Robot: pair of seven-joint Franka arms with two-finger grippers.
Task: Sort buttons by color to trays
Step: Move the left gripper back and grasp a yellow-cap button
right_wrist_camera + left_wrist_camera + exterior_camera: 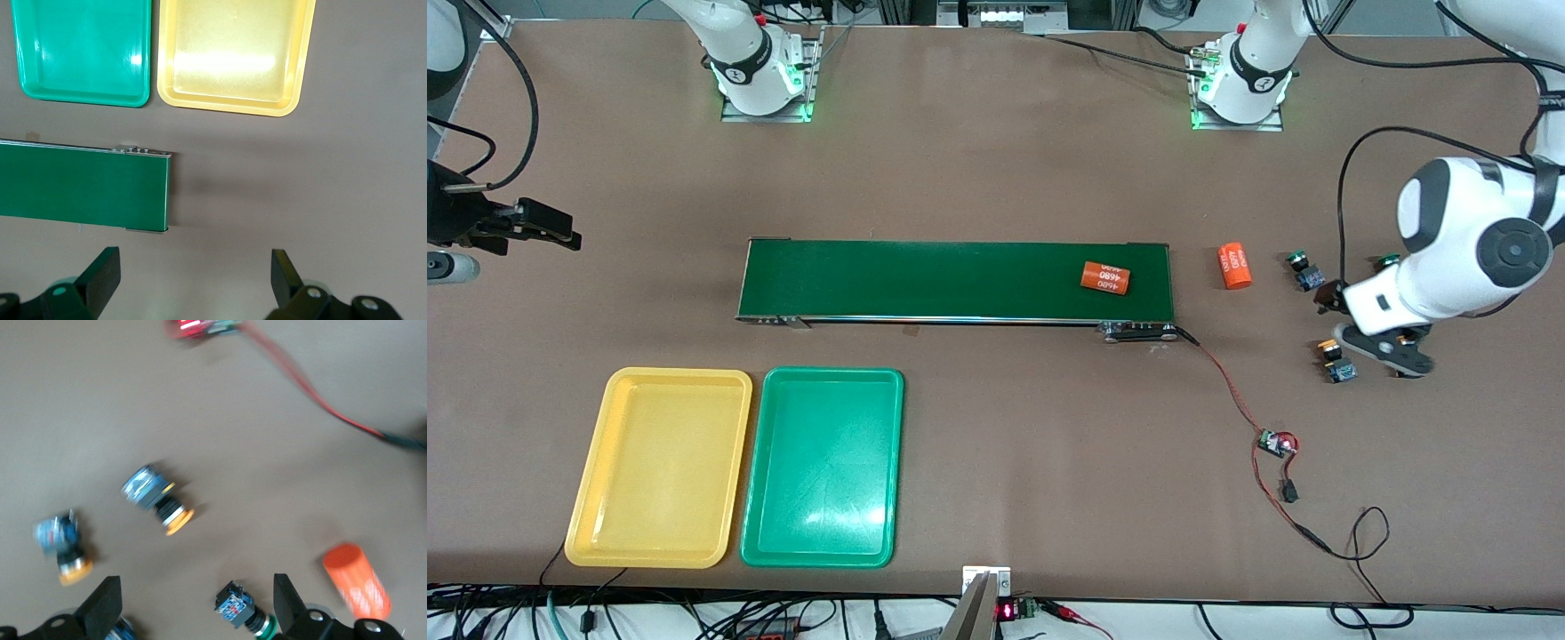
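Tabletop (996, 160) carries everything. Conveyor belt (956, 281) runs across the middle with one orange cylinder (1106, 276) on it; a second orange cylinder (1234, 265) lies just off the belt toward the left arm's end.

Yellow tray (660, 467) and green tray (823, 467) sit side by side, nearer the front camera than the belt, toward the right arm's end — both hold nothing yet, so no sorting done.

Left end effector (1371, 342) is well above the button cluster at the left arm's end, fingers spread wide, holding nothing. Right end effector (193, 280) waits up over the tabletop by the belt's end, also wide open with nothing in it.

Buttons, all loose on the tabletop and well apart from the trays:
- green-cap button (1305, 272) near the off-belt cylinder
- second green-cap button (1388, 261), mostly hidden by the arm
- yellow-cap button (1336, 360), lying on its side
- second yellow-cap button (64, 547), clear only in the left wrist view

Handling, my read: light, rigid plastic parts, not fragile — round caps likely to roll or squirt out if pinched. Better to grip across the flat faces of the square dark body, fingers straddling it, not the cap or the terminal pins. Expect them to skid on the tabletop if nudged
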